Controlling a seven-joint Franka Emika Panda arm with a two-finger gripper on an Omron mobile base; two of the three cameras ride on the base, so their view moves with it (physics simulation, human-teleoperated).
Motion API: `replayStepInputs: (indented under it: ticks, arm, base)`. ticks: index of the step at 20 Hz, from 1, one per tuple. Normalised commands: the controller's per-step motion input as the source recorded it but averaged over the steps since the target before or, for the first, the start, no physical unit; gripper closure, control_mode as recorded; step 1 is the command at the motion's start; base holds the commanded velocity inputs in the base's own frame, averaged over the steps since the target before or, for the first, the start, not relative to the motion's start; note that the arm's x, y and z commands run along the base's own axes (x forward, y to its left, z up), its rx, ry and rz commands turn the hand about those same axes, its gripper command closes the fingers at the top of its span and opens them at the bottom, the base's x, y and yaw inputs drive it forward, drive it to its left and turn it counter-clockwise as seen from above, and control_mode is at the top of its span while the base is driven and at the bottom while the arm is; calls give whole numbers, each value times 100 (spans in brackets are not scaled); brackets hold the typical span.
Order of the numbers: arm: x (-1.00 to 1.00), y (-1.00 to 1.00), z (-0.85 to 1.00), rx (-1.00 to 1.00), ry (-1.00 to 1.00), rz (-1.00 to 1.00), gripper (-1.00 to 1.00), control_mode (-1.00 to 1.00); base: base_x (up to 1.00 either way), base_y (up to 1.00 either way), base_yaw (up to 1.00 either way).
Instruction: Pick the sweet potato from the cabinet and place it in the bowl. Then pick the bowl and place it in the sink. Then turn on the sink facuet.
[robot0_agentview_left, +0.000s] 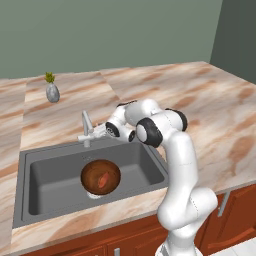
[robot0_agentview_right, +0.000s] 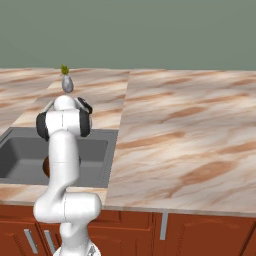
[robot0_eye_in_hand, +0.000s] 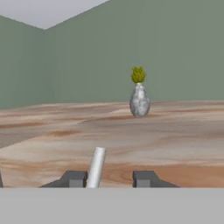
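While the sweet potato (robot0_agentview_left: 104, 179) lies slantwise, the sink facuet (robot0_agentview_left: 87, 127) stands upright.

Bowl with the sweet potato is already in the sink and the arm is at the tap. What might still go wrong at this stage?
1. In the hand view, the slim silver faucet lever sits against the left finger, not centred in the end effector; a push may slip off it.
2. The glossy dark brown wooden bowl holding the reddish-orange sweet potato lies in the dark grey sink basin, roughly below the spout, so water may splash.
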Motion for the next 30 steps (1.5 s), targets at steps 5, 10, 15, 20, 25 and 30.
replayStepInputs:
  ticks: [5,10,15,20,25,30]
  arm:
    - [-2,-44,-1,13,1,-12,100,-100]
    - [0,-59,0,17,6,-17,100,-100]
    - [0,-76,-6,18,6,-14,100,-100]
    - [0,-67,-14,13,3,-12,100,-100]
    - [0,-27,-20,3,1,-8,100,-100]
    - [0,-22,-22,0,0,-6,100,-100]
  base:
    - [0,0,0]
    - [0,0,0]
    - [0,0,0]
    - [0,0,0]
    - [0,0,0]
    - [0,0,0]
